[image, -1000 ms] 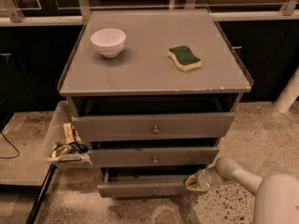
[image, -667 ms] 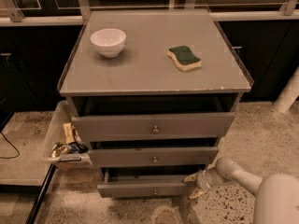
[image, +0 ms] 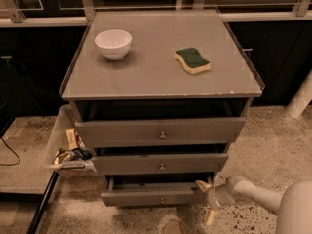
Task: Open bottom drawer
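The bottom drawer [image: 146,197] is the lowest grey front of the cabinet, with a small round knob [image: 162,200]. It stands pulled out a little, with a dark gap above its front. My gripper [image: 207,202] is at the drawer's right end, low near the floor. One pale finger [image: 204,185] points up at the drawer's right corner and the other finger [image: 210,217] hangs down toward the floor, so the fingers are spread apart and hold nothing. My white arm [image: 253,195] comes in from the lower right.
The middle drawer [image: 161,163] and top drawer [image: 161,132] also stand slightly out. On the cabinet top [image: 146,77] are a white bowl [image: 113,44] and a green-and-yellow sponge [image: 192,60]. A clear bin [image: 58,140] of packets sits at the left. A white post [image: 300,99] stands at the right.
The gripper has drawn back slightly to the right of the drawer's corner and its fingers have spread apart. The drawer stays pulled out as before.
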You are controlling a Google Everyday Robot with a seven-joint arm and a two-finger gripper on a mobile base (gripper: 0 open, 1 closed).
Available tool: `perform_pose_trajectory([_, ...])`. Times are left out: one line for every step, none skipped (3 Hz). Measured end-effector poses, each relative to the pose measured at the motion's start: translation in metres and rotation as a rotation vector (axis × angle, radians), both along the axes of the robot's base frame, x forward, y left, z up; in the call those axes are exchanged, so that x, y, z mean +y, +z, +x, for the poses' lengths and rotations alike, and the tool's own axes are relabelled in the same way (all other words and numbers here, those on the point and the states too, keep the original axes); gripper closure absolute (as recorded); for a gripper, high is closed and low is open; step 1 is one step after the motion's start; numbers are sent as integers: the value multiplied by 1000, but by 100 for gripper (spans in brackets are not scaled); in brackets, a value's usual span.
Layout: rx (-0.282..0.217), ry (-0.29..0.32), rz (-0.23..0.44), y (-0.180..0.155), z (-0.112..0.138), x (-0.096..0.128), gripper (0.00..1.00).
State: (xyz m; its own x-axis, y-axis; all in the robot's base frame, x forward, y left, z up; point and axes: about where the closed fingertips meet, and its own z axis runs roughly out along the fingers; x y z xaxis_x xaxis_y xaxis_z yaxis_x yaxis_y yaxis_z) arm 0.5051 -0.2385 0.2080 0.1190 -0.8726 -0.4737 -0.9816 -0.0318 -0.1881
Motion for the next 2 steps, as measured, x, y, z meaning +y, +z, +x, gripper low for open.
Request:
perform_pose_trajectory([22,-57,-18,-8,-11,-1,0])
perform_pose_trajectory([23,-82,-2,-31,-10,5,0])
